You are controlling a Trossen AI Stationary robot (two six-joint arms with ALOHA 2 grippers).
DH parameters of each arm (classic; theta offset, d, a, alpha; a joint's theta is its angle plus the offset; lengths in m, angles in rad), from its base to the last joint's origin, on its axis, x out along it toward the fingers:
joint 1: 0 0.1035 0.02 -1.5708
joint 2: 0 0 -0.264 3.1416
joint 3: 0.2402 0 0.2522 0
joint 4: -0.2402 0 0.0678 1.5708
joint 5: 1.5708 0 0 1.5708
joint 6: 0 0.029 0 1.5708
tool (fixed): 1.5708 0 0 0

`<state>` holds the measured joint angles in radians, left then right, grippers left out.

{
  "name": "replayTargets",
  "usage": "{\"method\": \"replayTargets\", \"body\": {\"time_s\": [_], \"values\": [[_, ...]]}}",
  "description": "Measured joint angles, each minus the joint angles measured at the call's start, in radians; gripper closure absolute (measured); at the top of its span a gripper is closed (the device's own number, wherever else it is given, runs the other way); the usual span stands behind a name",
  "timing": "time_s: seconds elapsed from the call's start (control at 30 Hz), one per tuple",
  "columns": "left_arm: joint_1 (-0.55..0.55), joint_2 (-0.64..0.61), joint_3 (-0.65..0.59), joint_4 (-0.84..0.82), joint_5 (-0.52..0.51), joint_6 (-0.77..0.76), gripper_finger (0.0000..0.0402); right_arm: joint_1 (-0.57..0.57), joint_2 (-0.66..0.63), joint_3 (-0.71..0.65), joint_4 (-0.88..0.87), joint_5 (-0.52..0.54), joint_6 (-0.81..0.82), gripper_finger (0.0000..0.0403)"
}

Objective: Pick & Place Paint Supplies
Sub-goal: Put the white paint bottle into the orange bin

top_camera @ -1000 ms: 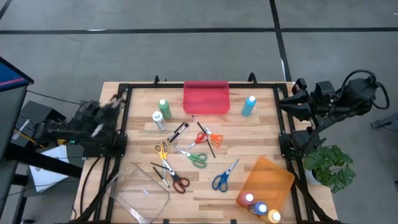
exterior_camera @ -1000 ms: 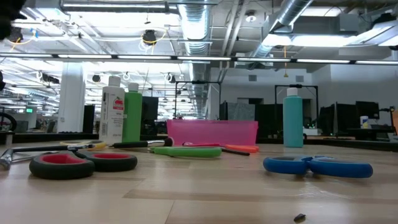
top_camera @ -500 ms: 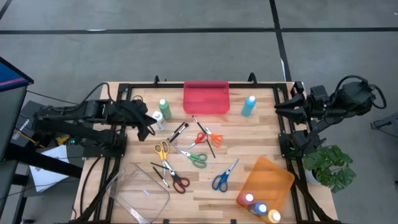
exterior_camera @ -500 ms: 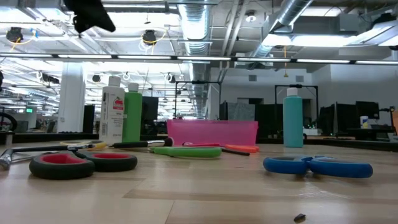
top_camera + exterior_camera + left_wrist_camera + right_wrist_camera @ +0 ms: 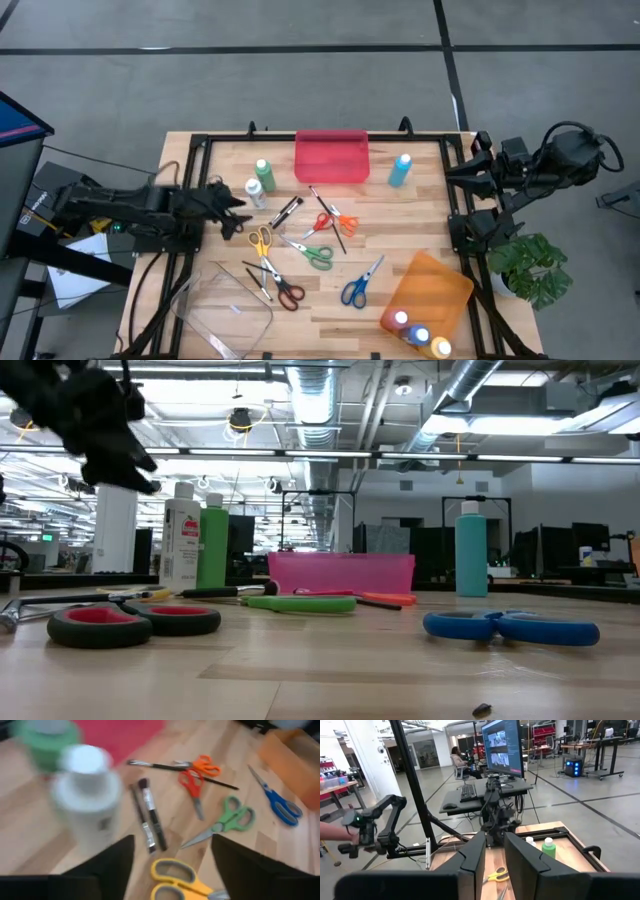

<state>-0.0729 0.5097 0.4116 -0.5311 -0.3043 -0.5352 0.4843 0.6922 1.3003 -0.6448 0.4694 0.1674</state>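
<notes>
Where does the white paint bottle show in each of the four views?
High view: white paint bottle at table left, just ahead of the left gripper.
Low view: left side, standing upright.
Left wrist view: blurred, near the fingers.
Right wrist view: far off, only its top shows.
Shared landmark: the green paint bottle right beside it.

blurred white bottle point(image 5: 86, 795) and green bottle point(image 5: 46, 742), yellow scissors point(image 5: 182, 882) cut off
</notes>
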Motion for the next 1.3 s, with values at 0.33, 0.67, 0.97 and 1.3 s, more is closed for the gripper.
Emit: {"method": "replayTargets", "body": {"time_s": [0.33,0.67,0.97,1.3], "values": [[-0.031,0.039,-0.244,0.117,-0.022,-0.294,0.0054,0.0,0.0,0.0,-0.018,0.0,0.043,0.0333],[-0.062,0.052,-0.313,0.271,-0.31,-0.12,0.0069,0.0,0.0,0.0,-0.047,0.0,0.046,0.0333],[-0.059,0.068,-0.404,0.611,-0.367,0.021,0.0073,0.0,0.0,0.0,-0.065,0.001,0.046,0.0333],[-0.054,0.15,-0.405,0.626,-0.383,0.07,0.0074,0.0,0.0,0.0,-0.066,0.009,0.043,0.0333]]}}
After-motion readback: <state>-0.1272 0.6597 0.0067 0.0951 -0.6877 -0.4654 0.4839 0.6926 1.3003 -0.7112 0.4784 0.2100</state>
